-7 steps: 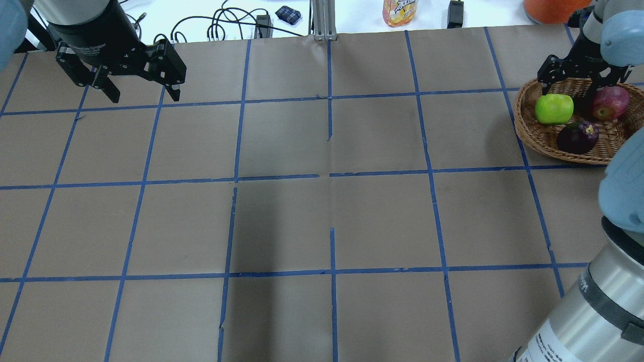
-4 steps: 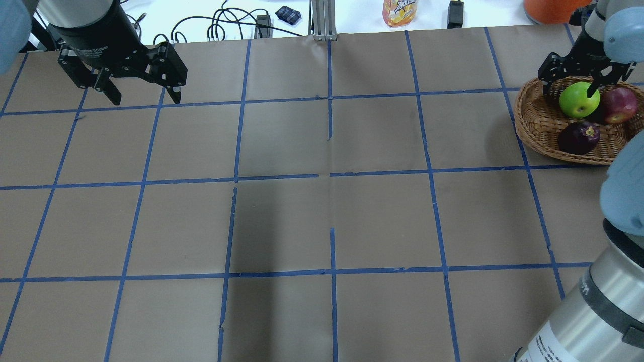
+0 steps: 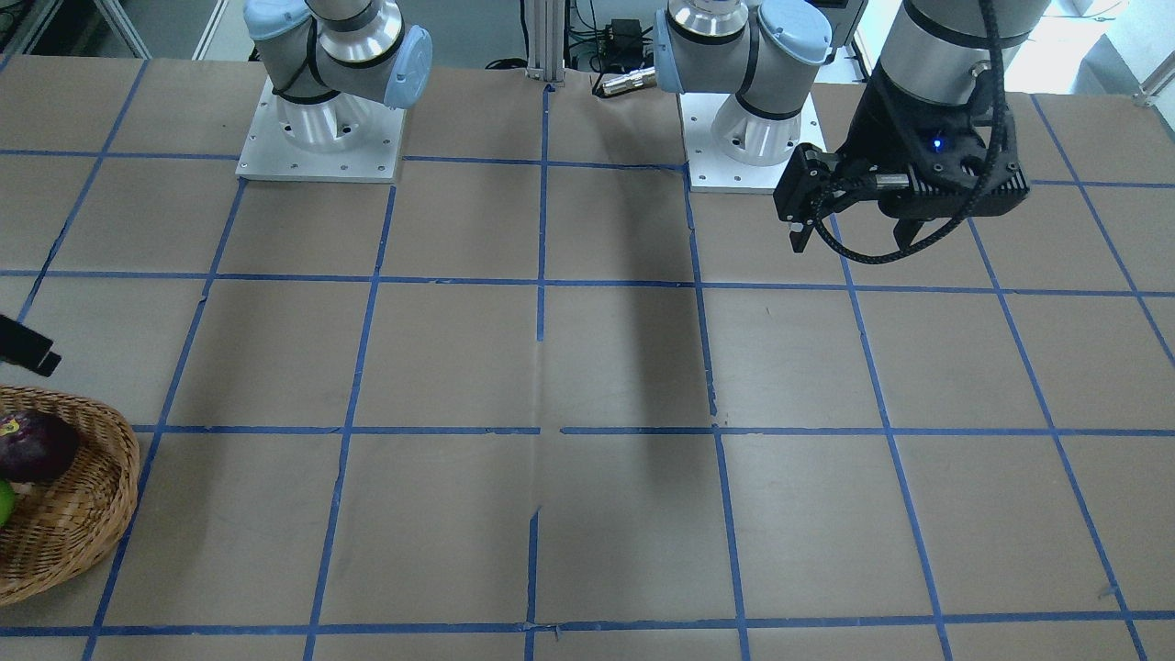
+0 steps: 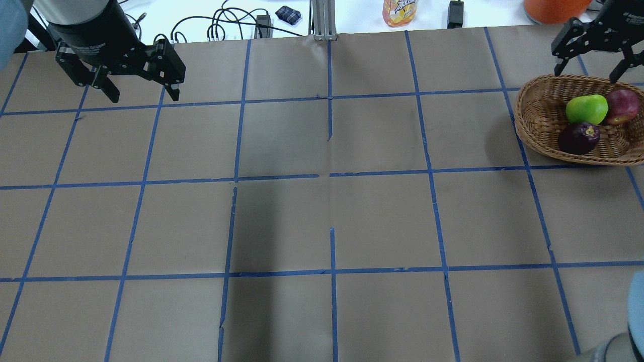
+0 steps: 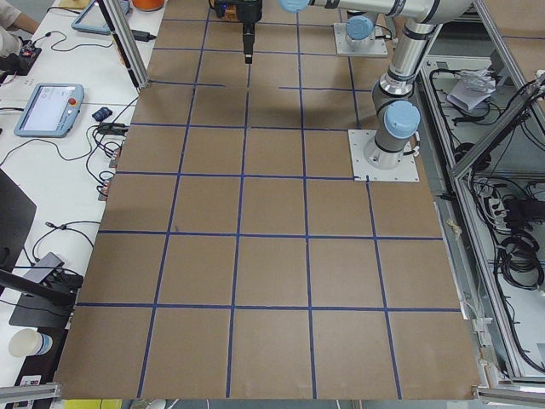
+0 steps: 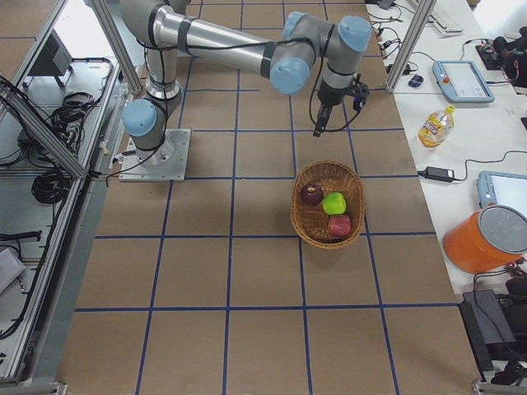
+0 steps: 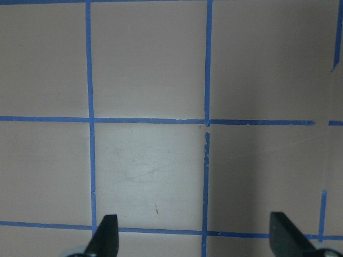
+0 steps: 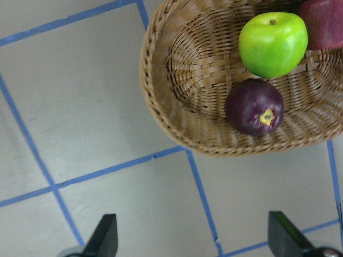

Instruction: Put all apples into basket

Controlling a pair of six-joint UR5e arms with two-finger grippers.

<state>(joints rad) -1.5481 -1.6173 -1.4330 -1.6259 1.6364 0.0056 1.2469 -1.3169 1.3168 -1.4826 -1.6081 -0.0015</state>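
- Basket (image 4: 541, 108): stood at the table's far right and held 3 apples close together: green apple (image 4: 586, 109), pinkish-red apple (image 4: 624, 106), maroon apple (image 4: 578, 138).
- Right gripper (image 4: 586, 74): hung above the basket's far rim, jaws spread wide, holding nothing.
- Left gripper (image 4: 144, 96): hung over the far-left table, jaws wide, empty.
- Step: placing judged finished; the next move called only for retreat.
- Writing: bottle (image 4: 400, 11) label was unreadable.

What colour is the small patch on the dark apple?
Yellow. The patch sits on the maroon skin of the dark apple and shows best in the right wrist view.
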